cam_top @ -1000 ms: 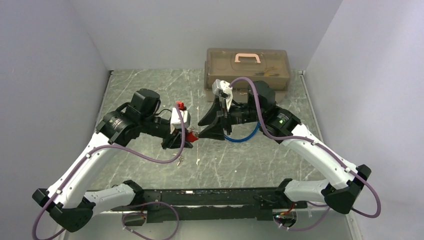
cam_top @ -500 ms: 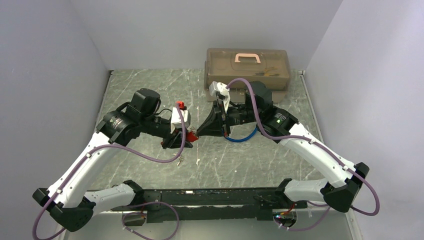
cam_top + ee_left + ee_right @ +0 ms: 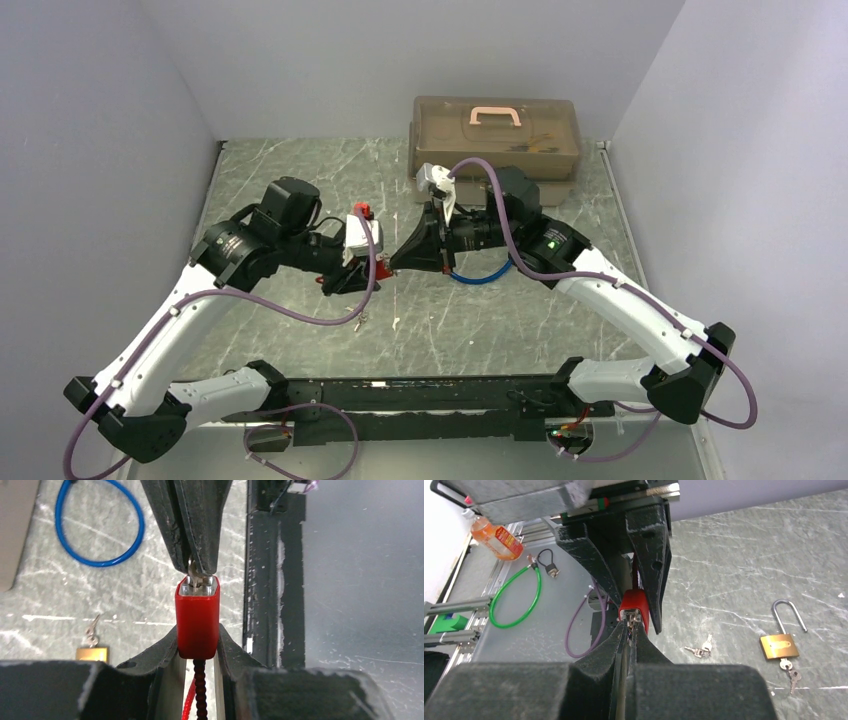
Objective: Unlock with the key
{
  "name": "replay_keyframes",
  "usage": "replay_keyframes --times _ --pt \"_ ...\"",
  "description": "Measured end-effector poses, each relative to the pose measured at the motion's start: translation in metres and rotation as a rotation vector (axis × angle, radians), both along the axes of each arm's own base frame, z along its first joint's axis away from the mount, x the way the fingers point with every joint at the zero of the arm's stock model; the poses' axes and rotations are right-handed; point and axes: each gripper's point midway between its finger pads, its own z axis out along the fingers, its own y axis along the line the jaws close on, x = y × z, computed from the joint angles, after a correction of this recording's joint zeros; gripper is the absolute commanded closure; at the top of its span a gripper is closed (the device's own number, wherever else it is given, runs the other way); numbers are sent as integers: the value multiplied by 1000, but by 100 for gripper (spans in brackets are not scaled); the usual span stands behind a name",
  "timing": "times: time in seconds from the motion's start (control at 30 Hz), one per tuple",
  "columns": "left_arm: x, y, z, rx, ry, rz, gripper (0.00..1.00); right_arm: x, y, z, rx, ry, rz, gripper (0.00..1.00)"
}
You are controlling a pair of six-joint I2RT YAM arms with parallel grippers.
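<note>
The left claw (image 3: 198, 647) is clamping the red padlock (image 3: 197, 620) above the middle of the table (image 3: 470, 330), keyway facing right, so the right claw (image 3: 630, 630), pinching shut on the key (image 3: 194, 576), can probably turn it squarely.

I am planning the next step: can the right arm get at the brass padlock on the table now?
Probably not yet: the right fingers are shut on the small silver key at the red rectangular lock. The brass padlock itself lies uncovered.
</note>
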Motion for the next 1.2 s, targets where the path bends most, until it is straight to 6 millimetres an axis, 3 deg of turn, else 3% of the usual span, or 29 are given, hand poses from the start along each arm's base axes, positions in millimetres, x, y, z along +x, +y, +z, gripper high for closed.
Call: replay_keyframes --times 0.2,0.4,0.77,1.2 --pt "21 14 5 104 -89 80 100 14 5 -7 24 57 -89 100" --pt "49 22 25 158 -271 133 100 24 4 -20 28 149 -190 100" --pt "44 22 30 237 -545 56 100 24 5 -18 112 305 -241 100" --pt "44 19 40 205 -623 61 100 27 0 -5 275 426 -219 100"
